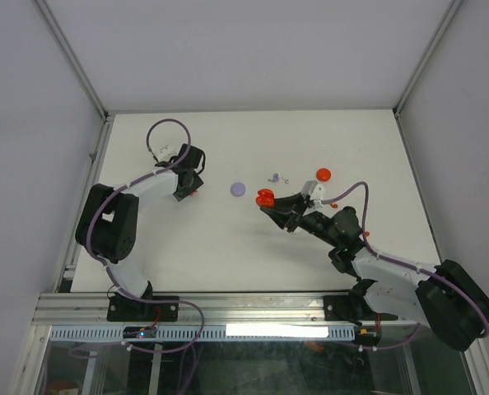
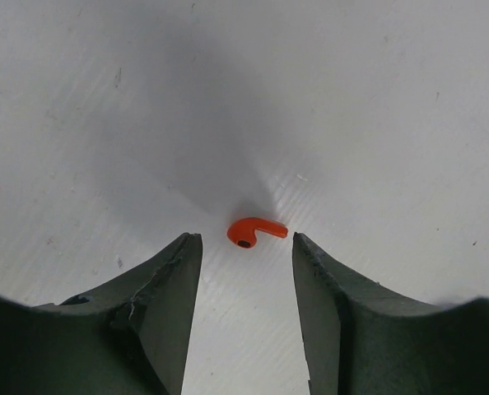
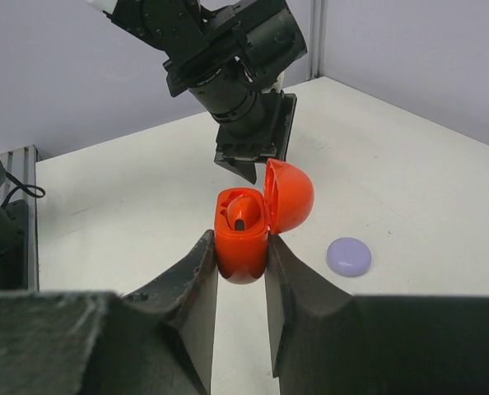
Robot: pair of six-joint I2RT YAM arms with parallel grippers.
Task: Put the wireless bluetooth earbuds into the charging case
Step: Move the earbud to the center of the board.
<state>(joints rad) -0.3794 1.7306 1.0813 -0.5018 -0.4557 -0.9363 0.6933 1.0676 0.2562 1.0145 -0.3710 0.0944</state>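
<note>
The left pincer [image 2: 244, 241] is cut off by the bottom edge of its own wrist view. In the top view its fingertips are covered by its wrist, and the red earbud [image 2: 257, 231] is reduced there to a speck. The lilac and white bits [image 1: 275, 176] are too small for their shapes to be told (stemmed or not). The lower part of the charging case [image 3: 244, 251] is hidden between the fingers of the right pincer [image 3: 239, 240]. What is seated in its socket cannot be settled. The left arm [image 3: 228, 49] is cropped by the top edge of the right wrist view.
</note>
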